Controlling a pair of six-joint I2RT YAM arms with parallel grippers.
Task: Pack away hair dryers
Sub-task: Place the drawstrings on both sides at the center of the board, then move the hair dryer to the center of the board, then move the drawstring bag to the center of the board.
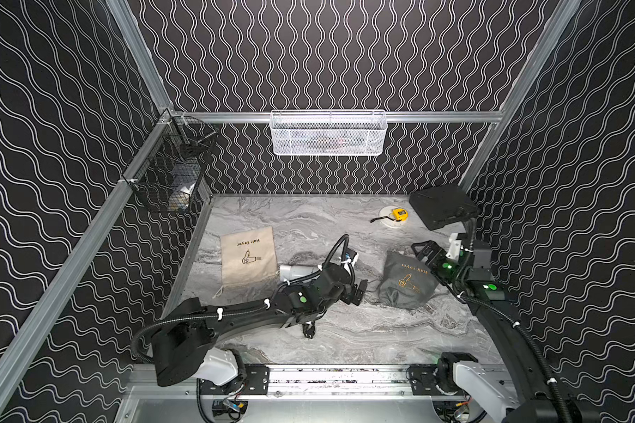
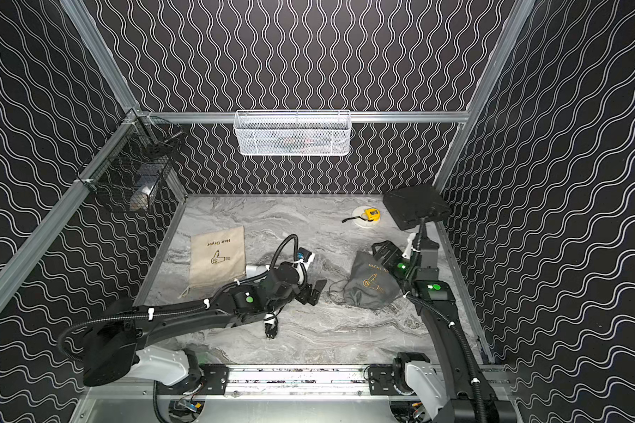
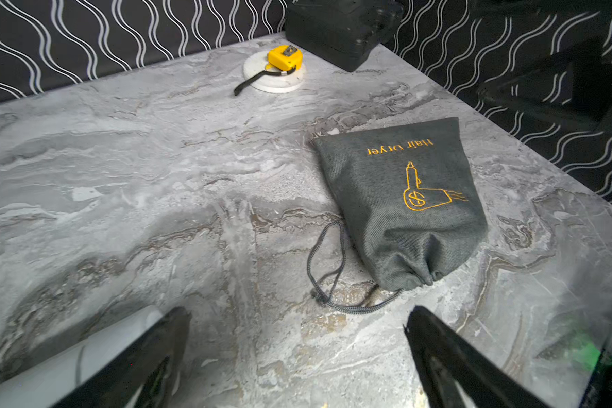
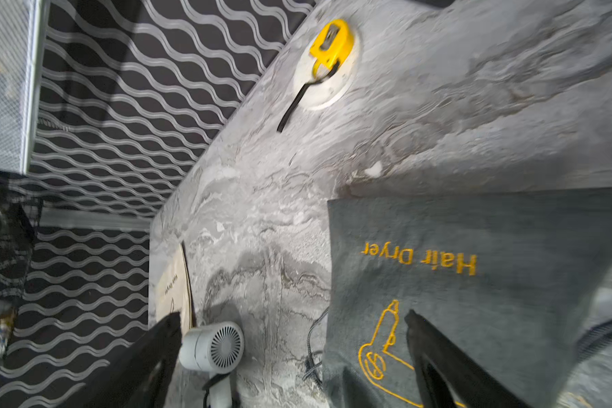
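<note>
Your left gripper (image 3: 295, 318) stands wide open and empty (only bare marble shows between its fingers), well above the table (image 1: 363, 329). The white hair dryer (image 1: 297, 271) lies just beside it, under your left wrist, next to the flat beige bag (image 1: 248, 258). Your right gripper (image 4: 290, 318) is spread just as wide and holds nothing, poised over the far end of the dark grey bag (image 3: 403, 205). That bag bulges, its mouth cinched and its cord trailing; what fills it is hidden. Farther back, a yellow tape measure (image 1: 398, 214) sits on a white disc.
</note>
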